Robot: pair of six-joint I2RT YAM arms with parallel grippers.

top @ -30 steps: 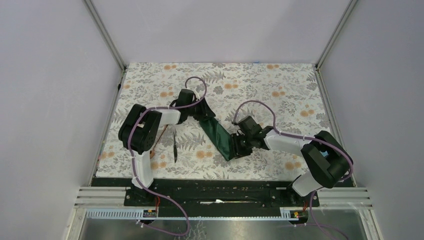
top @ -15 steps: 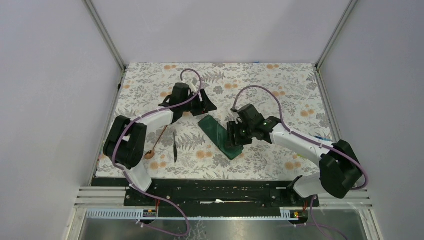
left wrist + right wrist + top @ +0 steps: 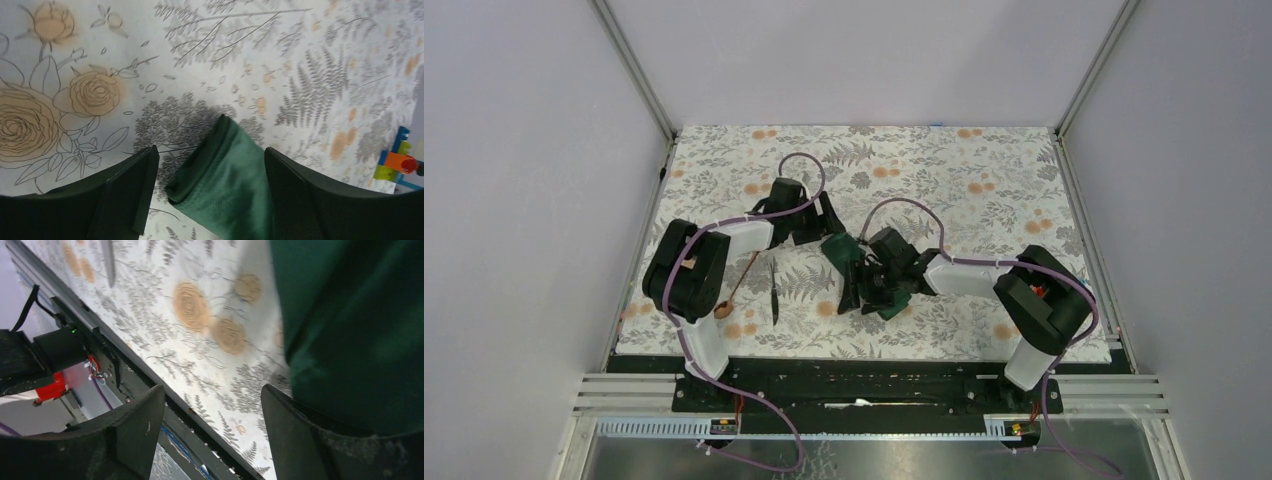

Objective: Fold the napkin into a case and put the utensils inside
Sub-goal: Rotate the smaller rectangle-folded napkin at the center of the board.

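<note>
Napkin [image 3: 836, 246]: folded to a narrow green strip, lying diagonally mid-worktop [image 3: 984, 160], toward the near edge. Left fingers [image 3: 125, 197]: wide apart, straddling the strip's far end, holding nothing. Left arm bent, reaching in from the left. Right fingers [image 3: 131, 435]: wide apart, low at the strip's near end, cloth beside one finger, contact unclear. Spoon [image 3: 736, 288] and knife [image 3: 774, 292] lie toward the left edge, apart from the napkin.

The dark green napkin [image 3: 835, 244] lies mid-frame on the floral tablecloth [image 3: 984, 180], folded into a narrow strip that slants toward the lower right. The left gripper [image 3: 824, 228] sits at its upper end and the right gripper [image 3: 864, 290] covers its lower part. To the left, the copper spoon [image 3: 736, 285] and black knife [image 3: 774, 292] lie side by side, apart.
</note>
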